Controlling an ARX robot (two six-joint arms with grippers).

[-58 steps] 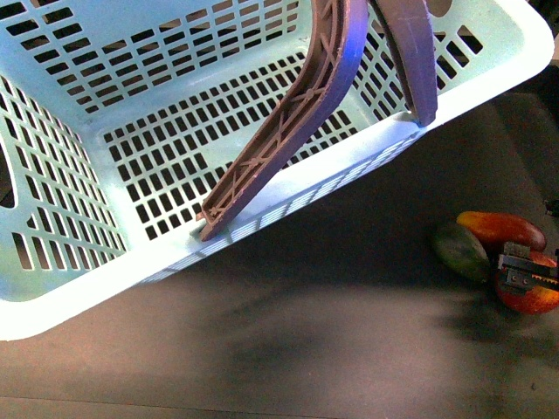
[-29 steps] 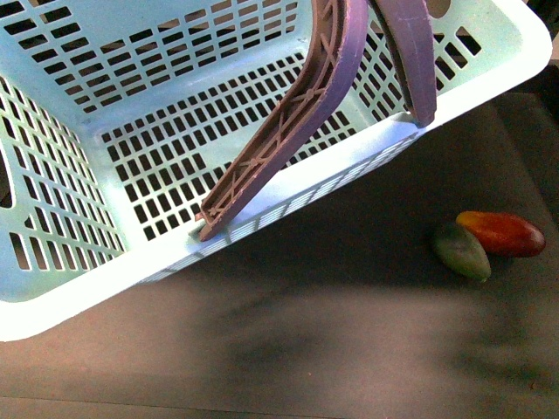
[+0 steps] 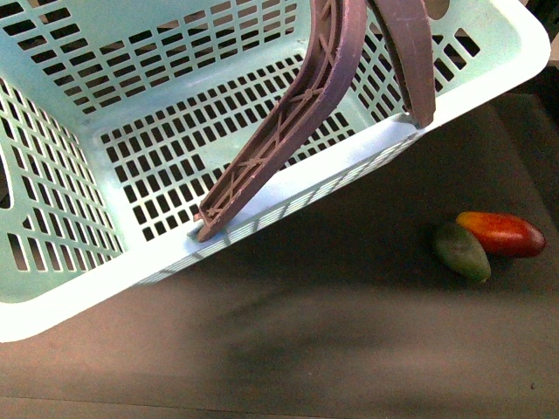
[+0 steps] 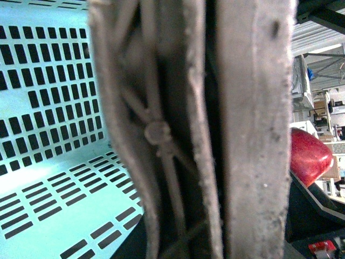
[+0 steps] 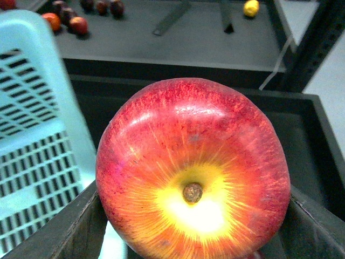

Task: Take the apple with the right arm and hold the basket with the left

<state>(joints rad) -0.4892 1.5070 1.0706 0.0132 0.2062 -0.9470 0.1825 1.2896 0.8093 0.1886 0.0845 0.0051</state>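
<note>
Apple [image 5: 193, 172] sat clamped across its girth in right pincer [image 5: 188, 237], beside basket [image 5: 32, 59]. Judged firm, waxy-slick, light, bruisable; moderate squeeze suited. Left pincer unseen behind handle [image 4: 178, 135]; grip could not be told.

Blurred handle [image 4: 178, 135] hides most of apple [image 4: 308, 156], seemingly.

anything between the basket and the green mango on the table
No: in the front view only bare dark tabletop lies between the basket and the green mango.
</note>
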